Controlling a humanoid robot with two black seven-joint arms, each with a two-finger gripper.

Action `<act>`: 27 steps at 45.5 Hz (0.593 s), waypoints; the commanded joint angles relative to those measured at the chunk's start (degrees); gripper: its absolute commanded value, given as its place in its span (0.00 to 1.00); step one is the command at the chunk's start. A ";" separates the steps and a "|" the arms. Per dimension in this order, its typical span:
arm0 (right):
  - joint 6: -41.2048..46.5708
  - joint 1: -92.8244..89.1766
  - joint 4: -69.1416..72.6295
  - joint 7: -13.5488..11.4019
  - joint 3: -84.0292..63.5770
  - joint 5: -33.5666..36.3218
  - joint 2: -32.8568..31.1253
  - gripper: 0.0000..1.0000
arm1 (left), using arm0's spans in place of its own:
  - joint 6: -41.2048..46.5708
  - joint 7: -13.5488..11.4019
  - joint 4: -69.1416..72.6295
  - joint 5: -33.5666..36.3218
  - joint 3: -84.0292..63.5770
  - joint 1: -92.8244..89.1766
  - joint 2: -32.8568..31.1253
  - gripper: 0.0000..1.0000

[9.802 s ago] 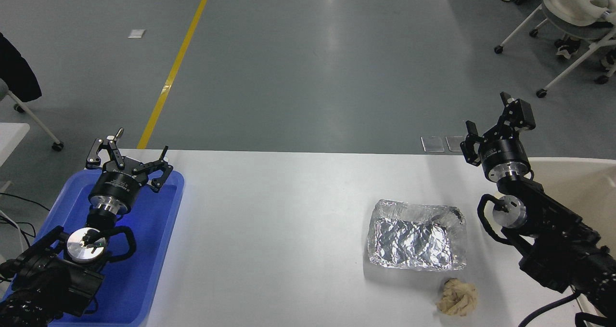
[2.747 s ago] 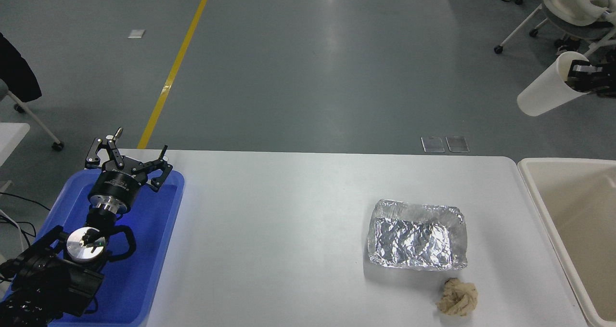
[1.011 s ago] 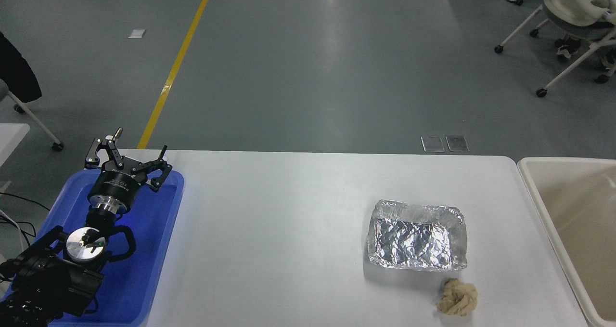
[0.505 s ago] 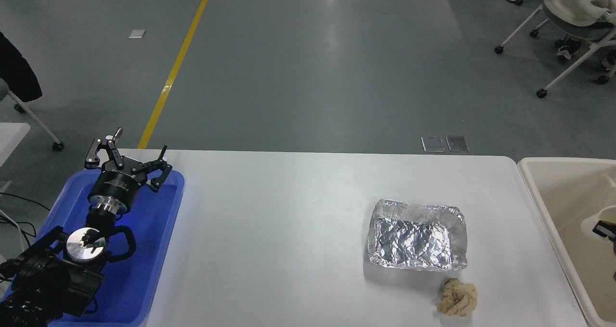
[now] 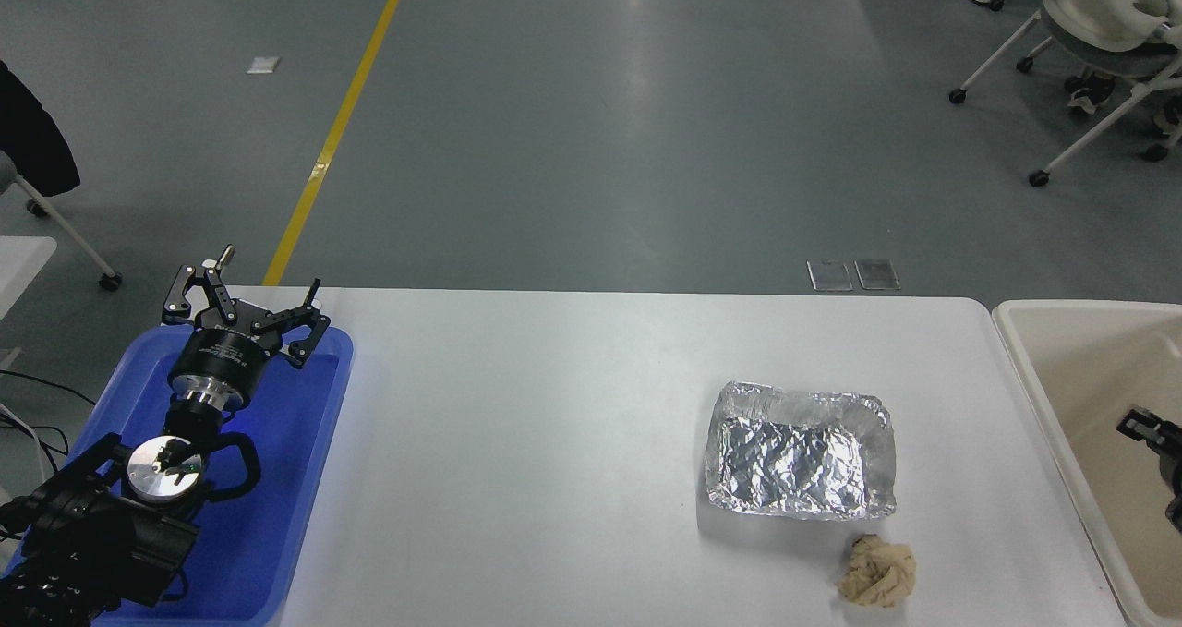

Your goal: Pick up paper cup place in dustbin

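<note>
The cream-beige dustbin (image 5: 1090, 307) stands at the table's right end, cut off by the picture's edge. Only a small black part of my right gripper (image 5: 1145, 427) shows, at the right edge over the inside of the dustbin. The paper cup is out of view. My left gripper (image 5: 245, 308) is parked open at the lower left, above the blue tray (image 5: 305, 479), with nothing in it.
A crumpled foil tray (image 5: 800, 461) sits on the white table (image 5: 536, 442) right of centre, and a tan paper ball (image 5: 877, 570) lies just in front of it. Office chairs (image 5: 1099, 27) stand on the floor at the far right.
Half a second ago a pale shape showed beside my right gripper in the dustbin; it no longer shows. The gripper has shifted slightly at the right edge. The left arm is unmoved.
</note>
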 commanded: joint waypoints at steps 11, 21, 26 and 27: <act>5.85 38.67 27.56 0.10 -26.60 0.01 -1.94 1.00 | 0.05 0.03 0.01 0.01 0.00 0.03 0.00 1.00; 24.83 55.28 37.42 0.10 -32.41 0.01 -1.85 1.00 | 0.05 0.03 0.01 0.01 0.00 -0.05 0.00 1.00; 34.50 61.70 39.09 0.01 -32.67 0.01 -2.03 1.00 | 0.05 0.03 0.01 0.01 0.00 0.03 0.00 1.00; 36.34 62.93 39.35 0.10 -32.76 0.01 -2.03 1.00 | -0.04 0.03 -0.07 0.01 0.00 0.03 0.00 1.00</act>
